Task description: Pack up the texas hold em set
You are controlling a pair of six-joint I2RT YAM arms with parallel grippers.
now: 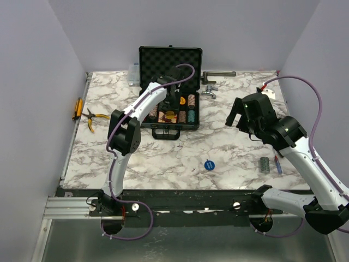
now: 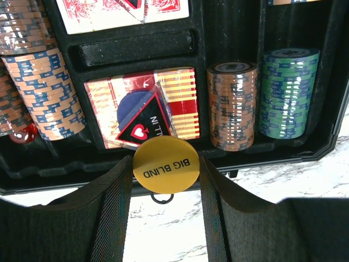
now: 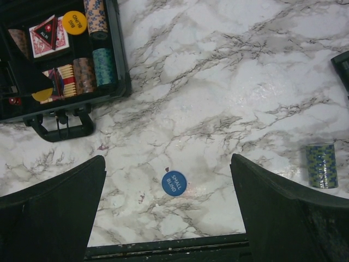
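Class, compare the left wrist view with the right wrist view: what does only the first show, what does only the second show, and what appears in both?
Left wrist only: the readable lettering on the yellow BIG BLIND disc in the left gripper, at the black case near edge.
Right wrist only: the open right gripper, a blue SMALL BLIND disc and a loose chip stack lying on the marble table, plus the handle of the case.
Both: the left gripper closed on that yellow disc, and the black case with its brown chip stack and teal chip stack side by side.
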